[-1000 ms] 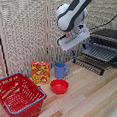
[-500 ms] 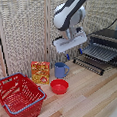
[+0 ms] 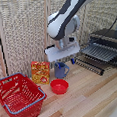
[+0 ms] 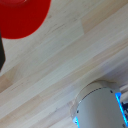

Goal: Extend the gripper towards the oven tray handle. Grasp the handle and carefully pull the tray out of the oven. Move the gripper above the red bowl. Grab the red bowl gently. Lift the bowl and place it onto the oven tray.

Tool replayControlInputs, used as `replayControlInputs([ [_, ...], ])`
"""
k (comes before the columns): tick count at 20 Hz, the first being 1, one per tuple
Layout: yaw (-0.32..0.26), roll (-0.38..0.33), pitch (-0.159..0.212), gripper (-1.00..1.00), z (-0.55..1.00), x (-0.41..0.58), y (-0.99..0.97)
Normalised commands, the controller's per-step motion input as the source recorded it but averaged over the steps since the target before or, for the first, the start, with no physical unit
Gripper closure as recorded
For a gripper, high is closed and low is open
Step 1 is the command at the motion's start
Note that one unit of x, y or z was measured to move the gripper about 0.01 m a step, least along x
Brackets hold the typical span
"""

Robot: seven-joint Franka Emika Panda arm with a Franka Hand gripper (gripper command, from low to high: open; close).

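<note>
The hand (image 3: 65,58) hangs in the air above the blue mug (image 3: 61,70), a little behind the red bowl (image 3: 59,86) and not touching it. Its fingers are apart. The bowl stands on the wooden worktop (image 3: 92,97), between the red basket (image 3: 18,97) and the oven (image 3: 106,45). The tray (image 3: 96,53) sticks out from the oven over the lowered door. In the wrist view the bowl (image 4: 22,17) shows at the picture's edge.
</note>
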Motion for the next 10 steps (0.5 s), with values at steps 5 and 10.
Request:
replayControlInputs([
  [5,0.005,0.013,-0.027,-1.0,-0.37,-0.074,-0.02],
  [10,0.001,0.0,-0.088,-1.0,-0.57,0.0,-0.06],
])
